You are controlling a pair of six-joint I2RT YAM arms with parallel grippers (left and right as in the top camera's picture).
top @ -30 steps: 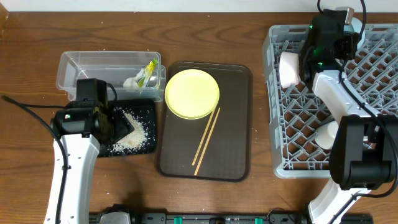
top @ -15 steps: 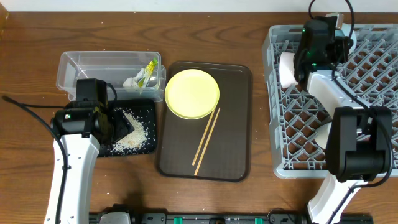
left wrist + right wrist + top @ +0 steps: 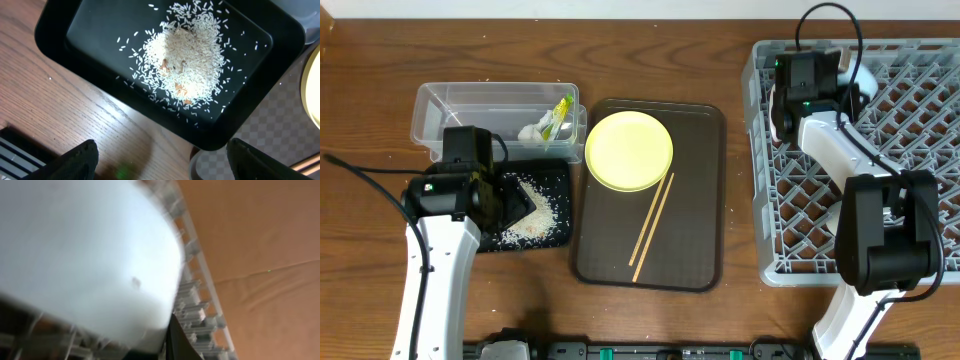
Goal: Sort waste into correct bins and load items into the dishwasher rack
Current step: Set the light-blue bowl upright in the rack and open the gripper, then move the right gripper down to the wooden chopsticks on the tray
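Right gripper [image 3: 783,107] clamps white bowl [image 3: 85,255] over back-left corner of dishwasher rack [image 3: 765,230]. Left gripper [image 3: 167,160]: jaws wide, well left of rack.

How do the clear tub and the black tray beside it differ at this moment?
The clear tub is see-through and taller-walled; the black tray is opaque and shallow. The tub holds the snack wrapper and tissue; the tray holds loose rice. Both are rectangular with rounded corners and similar in footprint.
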